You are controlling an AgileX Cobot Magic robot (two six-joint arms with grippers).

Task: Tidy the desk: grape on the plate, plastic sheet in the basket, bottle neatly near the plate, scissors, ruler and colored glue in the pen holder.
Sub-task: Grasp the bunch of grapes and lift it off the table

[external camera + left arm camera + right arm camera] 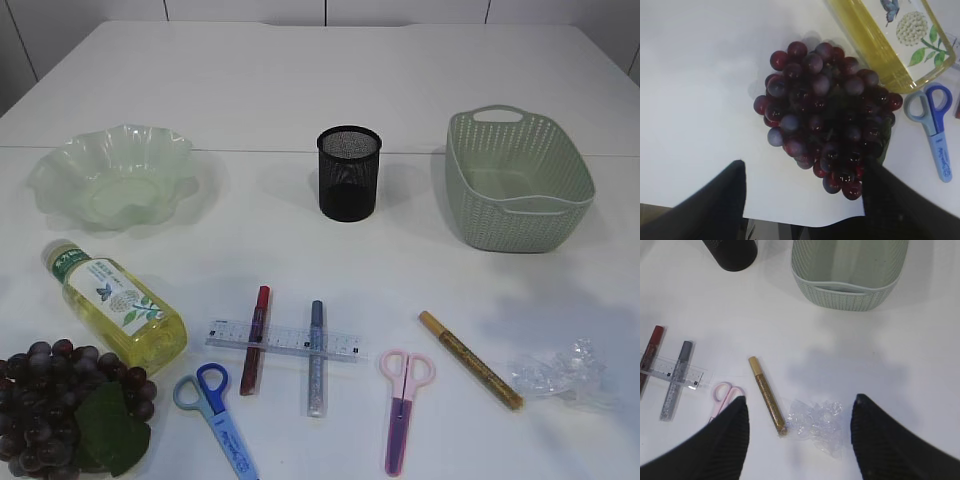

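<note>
A dark grape bunch (pixel 60 405) (pixel 827 130) lies at the front left beside a lying bottle (pixel 120 305) (pixel 895 37). The pale green plate (pixel 115 180) sits back left. A clear ruler (pixel 285 341) lies over red (pixel 255 338) and silver (pixel 316 357) glue pens; a gold pen (pixel 470 358) (pixel 767 396) lies to the right. Blue scissors (pixel 215 415) (pixel 935 125) and pink scissors (pixel 400 405) (pixel 722 397) lie in front. Crumpled plastic sheet (pixel 560 375) (pixel 817 424) sits front right. My left gripper (pixel 802 172) is open above the grapes. My right gripper (pixel 799 410) is open above the plastic.
A black mesh pen holder (pixel 349 172) (pixel 732 252) stands at the centre back. A green woven basket (pixel 518 180) (pixel 850 267) stands at the back right. The table's front edge (pixel 800 220) shows just below the grapes.
</note>
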